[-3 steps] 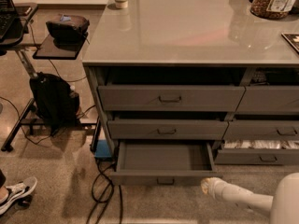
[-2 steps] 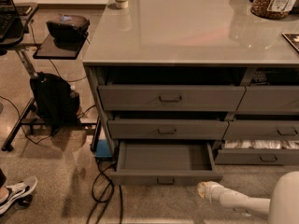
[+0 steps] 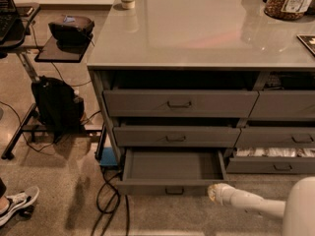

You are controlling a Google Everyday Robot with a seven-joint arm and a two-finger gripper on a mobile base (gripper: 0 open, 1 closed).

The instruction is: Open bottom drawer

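Bottom drawer (image 3: pixel 172 166) is seen pulled out, grey inside exposed. Gripper (image 3: pixel 214 192) is located at its 4 o'clock, just beside the front's right corner; whether it is spread or closed cannot be told.

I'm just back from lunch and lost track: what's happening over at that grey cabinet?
The robot is working on the bottom drawer, which is pulled well out with its plain grey inside showing. The gripper sits low near the floor, beside the right corner of the drawer's front, not on the handle at its middle.
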